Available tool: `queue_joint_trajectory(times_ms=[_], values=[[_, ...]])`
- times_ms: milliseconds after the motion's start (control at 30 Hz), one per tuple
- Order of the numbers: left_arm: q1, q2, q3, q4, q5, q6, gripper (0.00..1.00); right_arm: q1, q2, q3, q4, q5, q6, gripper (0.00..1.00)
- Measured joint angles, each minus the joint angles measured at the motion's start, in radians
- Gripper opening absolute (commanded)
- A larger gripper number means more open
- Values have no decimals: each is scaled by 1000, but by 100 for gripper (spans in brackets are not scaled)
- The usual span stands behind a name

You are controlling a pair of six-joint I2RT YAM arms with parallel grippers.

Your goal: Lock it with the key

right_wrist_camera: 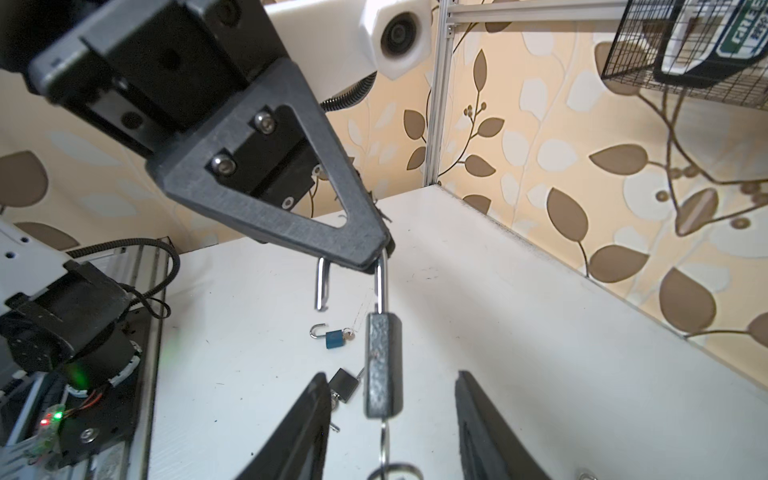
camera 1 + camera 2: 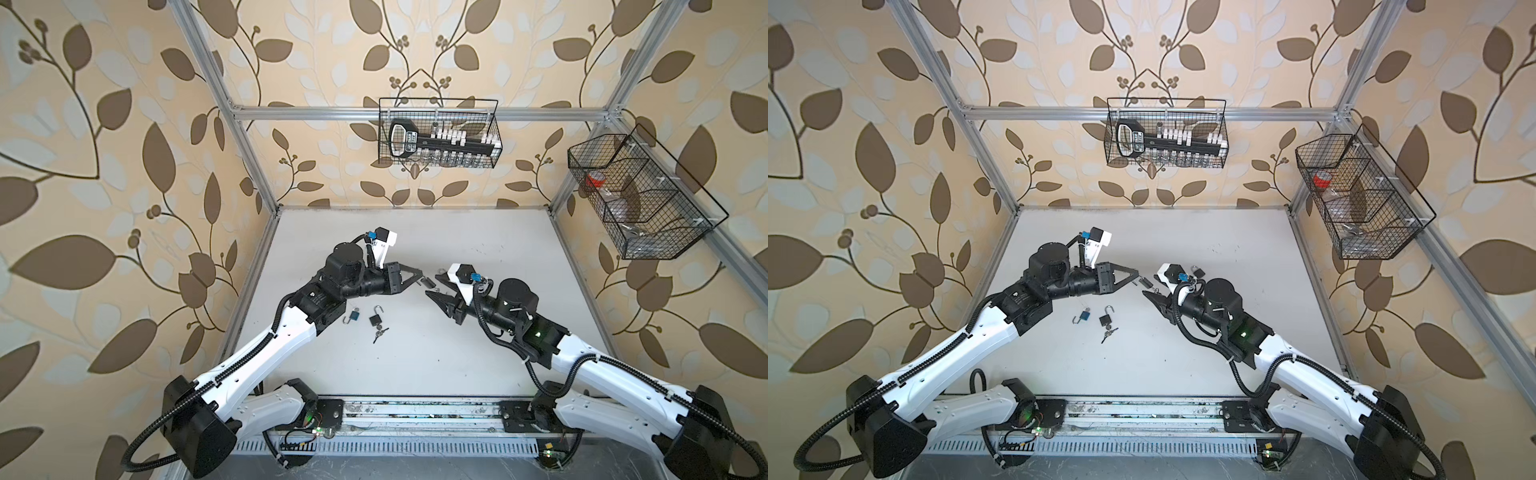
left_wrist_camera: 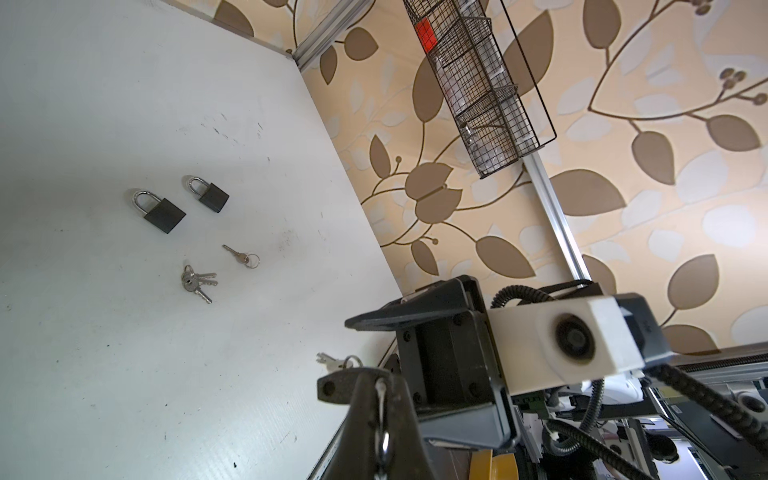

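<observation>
In the right wrist view the key ring (image 1: 390,471) under the padlock (image 1: 383,365) is cut off at the edge, and the key itself is probably hidden in the keyway. The left gripper (image 1: 379,251) is clamped on the open chrome shackle (image 1: 381,282), hanging the rough dark body above the white table (image 1: 540,353). The right gripper (image 1: 390,374) has its matt black jaws apart, flanking that body.

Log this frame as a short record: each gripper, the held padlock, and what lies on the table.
left gripper: shut on the shackle of the held padlock, up in the air
held padlock: shackle open, body hanging down
right gripper: open, fingers either side of the padlock body
table: blue padlock and black padlock, both shackles open
</observation>
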Motion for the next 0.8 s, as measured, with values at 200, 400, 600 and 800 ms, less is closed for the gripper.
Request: queue_joint_trajectory(times_ms=[200, 400, 600, 800], values=[[0, 0, 0, 12, 1, -18, 0, 0, 8, 15, 29, -12, 10, 36], [0, 0, 0, 13, 2, -22, 0, 0, 20, 19, 28, -16, 15, 36], [0, 0, 0, 19, 5, -23, 0, 0, 30, 21, 22, -15, 17, 30], [0, -3, 0, 19, 3, -23, 0, 0, 32, 23, 14, -16, 24, 19]])
